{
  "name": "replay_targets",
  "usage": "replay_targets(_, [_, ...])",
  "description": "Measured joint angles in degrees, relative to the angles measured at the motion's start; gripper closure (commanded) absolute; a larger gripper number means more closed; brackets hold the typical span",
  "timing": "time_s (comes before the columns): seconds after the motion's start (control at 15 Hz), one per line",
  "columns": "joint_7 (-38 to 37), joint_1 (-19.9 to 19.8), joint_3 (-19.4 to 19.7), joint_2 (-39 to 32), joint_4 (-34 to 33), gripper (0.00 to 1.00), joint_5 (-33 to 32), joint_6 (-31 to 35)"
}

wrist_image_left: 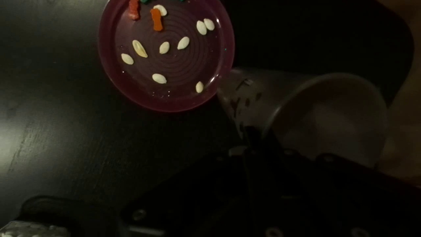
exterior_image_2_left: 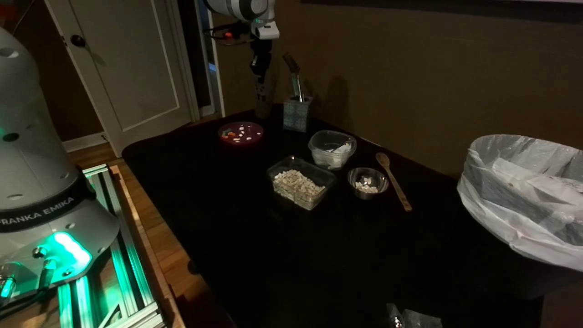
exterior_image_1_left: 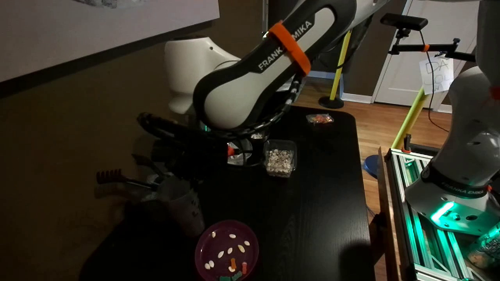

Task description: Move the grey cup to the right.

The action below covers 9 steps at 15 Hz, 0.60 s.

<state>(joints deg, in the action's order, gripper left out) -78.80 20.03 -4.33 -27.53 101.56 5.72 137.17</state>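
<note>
The grey cup [exterior_image_2_left: 263, 101] is near the purple plate [exterior_image_2_left: 241, 142] at the far end of the table in an exterior view. It is a dull, slightly translucent tumbler with dark marks, also seen in an exterior view [exterior_image_1_left: 185, 208] and the wrist view [wrist_image_left: 269, 87]. My gripper [wrist_image_left: 258, 136] is shut on the near wall of the cup at its rim, with one finger outside and one inside. The gripper [exterior_image_2_left: 260, 75] is above the cup's rim. I cannot tell whether the cup's base touches the table. The inside fingertip is hard to see in the dark.
A patterned utensil cup [exterior_image_2_left: 296, 116] stands close beside the grey cup, with tall utensils [exterior_image_1_left: 121, 178]. A clear tub of pale pieces [exterior_image_2_left: 296, 200], a clear bowl [exterior_image_2_left: 323, 157], a small metal bowl [exterior_image_2_left: 366, 193], a wooden spoon [exterior_image_2_left: 395, 184] and a bag-lined bin [exterior_image_2_left: 501, 228] are on the table.
</note>
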Motion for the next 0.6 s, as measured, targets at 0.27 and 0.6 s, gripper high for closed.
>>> replay_targets(0.27, [-5.66,-0.49,1.89,5.28,8.2,0.99,-0.79,3.96])
replay_targets(0.6, [-18.44,-0.52,5.21,6.79,11.76,0.99,-4.42,8.89])
